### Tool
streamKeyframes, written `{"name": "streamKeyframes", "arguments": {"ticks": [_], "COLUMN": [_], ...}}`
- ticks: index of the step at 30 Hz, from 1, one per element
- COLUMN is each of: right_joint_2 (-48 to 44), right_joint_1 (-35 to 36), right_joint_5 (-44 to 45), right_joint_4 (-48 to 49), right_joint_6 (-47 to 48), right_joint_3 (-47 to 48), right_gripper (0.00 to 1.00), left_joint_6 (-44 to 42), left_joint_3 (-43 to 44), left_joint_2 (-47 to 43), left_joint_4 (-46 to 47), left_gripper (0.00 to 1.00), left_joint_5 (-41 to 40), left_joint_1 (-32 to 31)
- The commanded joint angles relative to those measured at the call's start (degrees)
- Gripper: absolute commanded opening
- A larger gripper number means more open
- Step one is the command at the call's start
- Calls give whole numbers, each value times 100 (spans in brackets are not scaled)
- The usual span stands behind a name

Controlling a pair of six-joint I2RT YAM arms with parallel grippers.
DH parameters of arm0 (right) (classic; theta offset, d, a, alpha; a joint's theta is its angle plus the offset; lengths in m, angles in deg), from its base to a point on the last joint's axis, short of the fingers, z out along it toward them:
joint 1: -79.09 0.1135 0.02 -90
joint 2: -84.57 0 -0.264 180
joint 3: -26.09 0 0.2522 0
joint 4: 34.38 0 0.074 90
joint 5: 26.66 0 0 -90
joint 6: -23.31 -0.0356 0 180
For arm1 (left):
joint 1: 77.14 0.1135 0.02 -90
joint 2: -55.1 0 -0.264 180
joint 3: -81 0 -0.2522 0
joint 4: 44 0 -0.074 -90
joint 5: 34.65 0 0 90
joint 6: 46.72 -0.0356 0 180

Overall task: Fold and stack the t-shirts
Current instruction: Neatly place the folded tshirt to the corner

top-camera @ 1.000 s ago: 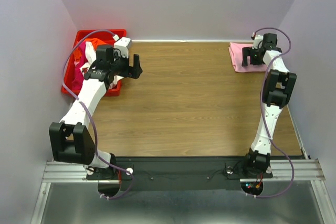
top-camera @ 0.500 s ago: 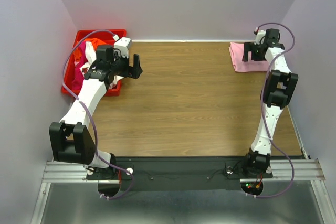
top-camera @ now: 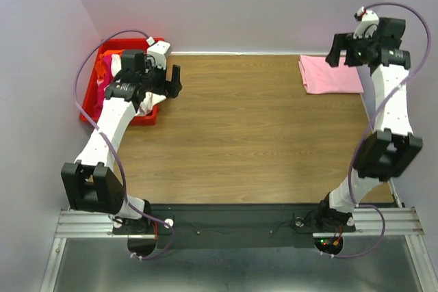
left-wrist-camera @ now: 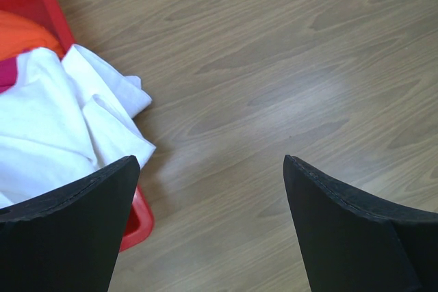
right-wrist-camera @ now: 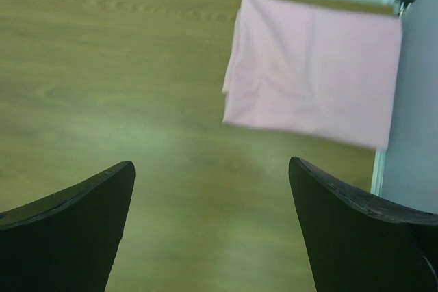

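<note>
I read this as the gap between two shirts; the pink t-shirt (top-camera: 330,75) lies folded flat at the upper right of the overhead view, against the back edge of the table (top-camera: 246,141), and I take it as the base of the stack. The right gripper (top-camera: 344,51) hangs above it and clear of it; in its wrist view the jaws stand wide apart with only wood and pink cloth between them, so it holds nothing.

The rest of the work sits at the upper left; the red bin (top-camera: 87,115) holds a heap of cloth, with the orange-red t-shirt (left-wrist-camera: 20,32) toward the back, a strip of the magenta t-shirt (top-camera: 102,95) on the left side, and the white t-shirt (left-wrist-camera: 41,121) on top, spilling over the bin's near right rim onto the wood. The left gripper (left-wrist-camera: 209,165) hovers at that corner; its jaws are also spread wide and empty, one finger over the white cloth and the other over bare table.

So the step in hand, as I judge it, is fetching the next shirt; the move calls for shifting the left gripper toward the bin, lowering onto a raised fold of white, pinching one layer only, and drawing it out to the open middle; I would bring the right arm across to help spread it.
</note>
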Motion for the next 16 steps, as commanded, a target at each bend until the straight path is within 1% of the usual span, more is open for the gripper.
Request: {"name": "streamKeyframes", "arguments": {"ticks": [1, 3, 4, 6, 7, 8, 13, 16], "right_joint_2": [-1038, -1503, -1941, -2313, -2497, -2777, -3552, -3694], "right_joint_1": [29, 29, 29, 29, 29, 29, 29, 29], "right_joint_5": [-90, -116, -143, -239, -231, -248, -319, -293], "right_joint_4": [-629, -655, -656, -647, -629, -629, -524, -489], "right_joint_6": [209, 244, 279, 350, 385, 411, 420, 438], "right_joint_3": [-1338, -2005, -2662, -3325, -3867, -4099, -5180, -5322], "right_gripper": [100, 100, 100, 100, 100, 100, 100, 100], "left_joint_6": [-644, -750, -794, -847, -874, -891, -944, -901], "left_joint_3": [-110, -366, -619, -884, -1138, -1262, -2018, -2116], "left_joint_2": [-284, -417, -513, -610, -689, -742, -1172, -1374], "left_joint_4": [-320, -206, -179, -74, -38, -12, 234, 287], "left_gripper": [99, 99, 99, 99, 99, 99, 99, 99], "left_joint_5": [-210, -184, -193, -368, -412, -482, -536, -570], "left_joint_1": [19, 10, -7, -77, -104, -156, -253, -289]}}
